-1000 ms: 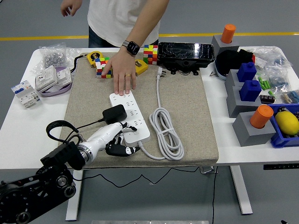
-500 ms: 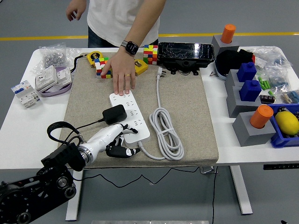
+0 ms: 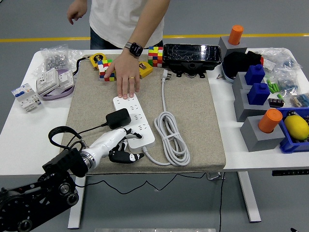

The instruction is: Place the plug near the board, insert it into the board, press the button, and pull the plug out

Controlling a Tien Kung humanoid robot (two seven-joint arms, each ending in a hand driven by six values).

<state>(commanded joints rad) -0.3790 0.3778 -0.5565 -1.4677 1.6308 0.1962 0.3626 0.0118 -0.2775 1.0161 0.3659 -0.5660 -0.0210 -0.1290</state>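
Note:
A white power strip [image 3: 134,121] lies on the beige mat [image 3: 193,111]. A black plug adapter [image 3: 118,118] sits on the strip's left side, its black cable running off to the left. My left hand [image 3: 120,145] reaches in from the lower left, its index finger pressing down at the strip's near end, just below the adapter, holding nothing. A person's hand [image 3: 126,79] presses flat on the mat at the strip's far end. The strip's white cord [image 3: 171,135] lies coiled to the right. My right arm is out of view.
Colourful cube puzzles [image 3: 107,69] and a black box [image 3: 192,54] stand at the mat's far edge. White sockets [image 3: 48,79] lie at the left. Grey and blue blocks with orange cylinders [image 3: 258,125] and a blue bin [image 3: 297,128] crowd the right.
My left hand has stayed in place at the strip's near end. The person's hand on the mat has stayed put.

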